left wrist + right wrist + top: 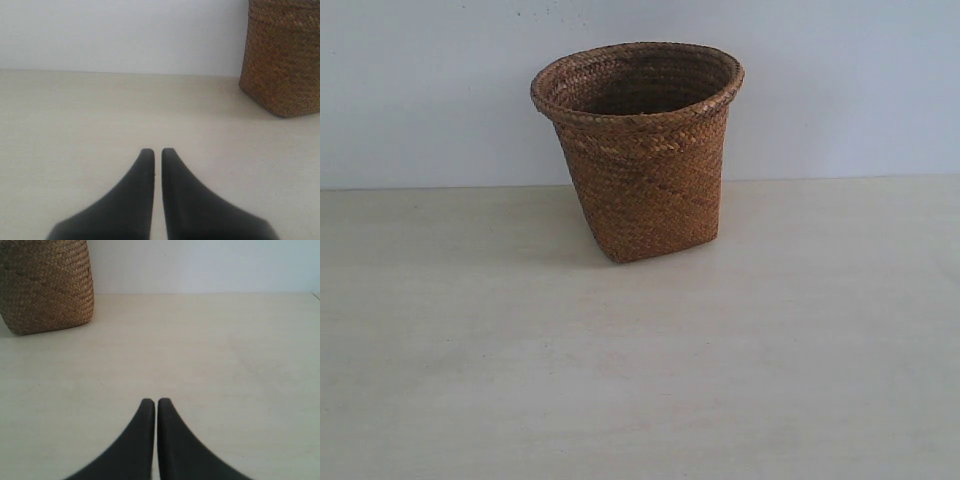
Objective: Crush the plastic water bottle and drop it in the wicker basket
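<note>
Brown woven wicker basket (pixel 645 190), tapered, with a wide round braided rim and a narrower squarish base. It stands upright on the pale beige tabletop (pixel 800 350), about mid-scene in the exterior view and toward the back, close to the plain white wall (pixel 420 90). One bottom corner faces the camera. The upper inside wall is visible and dark. The basket floor is hidden behind the rim.

My left gripper (pixel 157 152): two black curved tapered fingers (pixel 142 190), tips drawn together with only a thin slit between them, clamped on nothing. They hover over bare tabletop (pixel 75 125). In the left wrist view the lower part of the basket (pixel 282 60) sits ahead of my fingertips and off to one side, well apart from them, with its rim cut off by the frame edge.

My right gripper (pixel 156 402): same black fingers (pixel 172 440), tips together with a hairline gap, gripping nothing. It is over bare tabletop (pixel 225 350). In the right wrist view the basket's lower body (pixel 47 287) is ahead and off to the other side, well apart from my tips, base flat on the table.

Clear plastic water bottle: cannot tell where it is, no view shows it. Neither pair of my jaws touches the basket.
</note>
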